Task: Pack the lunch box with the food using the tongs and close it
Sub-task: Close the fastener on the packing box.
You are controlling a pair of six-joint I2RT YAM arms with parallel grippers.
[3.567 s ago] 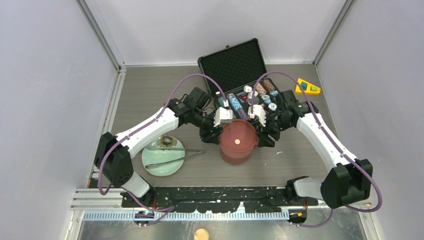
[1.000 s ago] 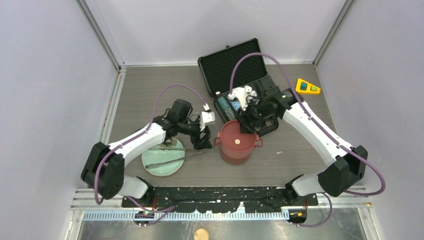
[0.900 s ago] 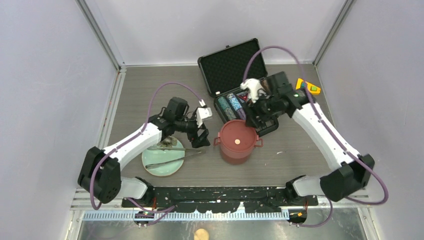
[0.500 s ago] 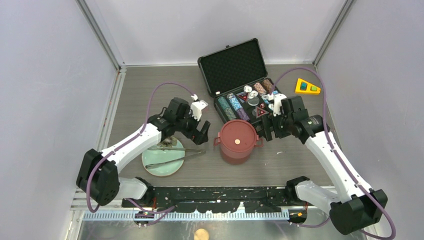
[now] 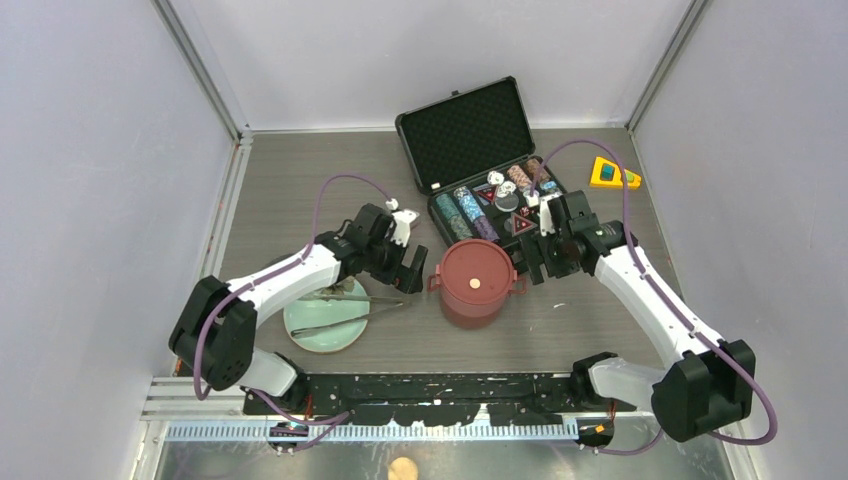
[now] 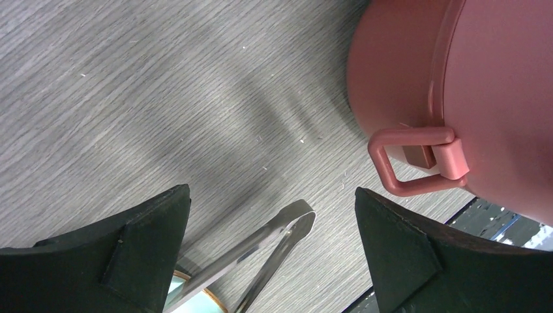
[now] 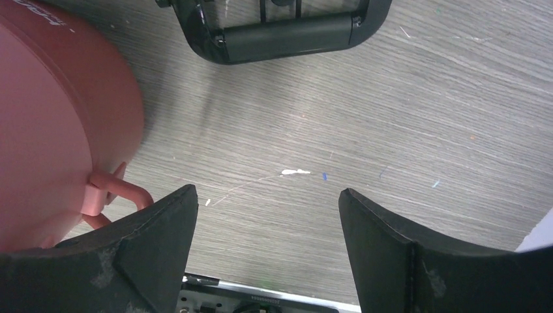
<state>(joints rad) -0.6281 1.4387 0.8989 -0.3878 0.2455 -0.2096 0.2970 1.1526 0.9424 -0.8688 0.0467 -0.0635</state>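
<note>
- The tongs (image 5: 350, 310) lay across the pale green plate (image 5: 318, 338), with their joined end off its rim and pointing at the lunch box (image 5: 477, 283).
- The left gripper (image 5: 408, 268) hung spread wide and empty above the tongs' joined end, with the box's clip just beyond one finger.
- The lunch box stood between both grippers, apparently lidded.
- The right gripper (image 5: 535, 266) gaped wide, grasping nothing, the box beside it.

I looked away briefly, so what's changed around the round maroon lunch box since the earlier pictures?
Both grippers left the rim of the round maroon lunch box, swung away, then returned lower: left gripper and right gripper now flank its side handles, jaws open, empty. The box, the slim silver tongs on the pale green plate and the black chip case stayed put.
</note>
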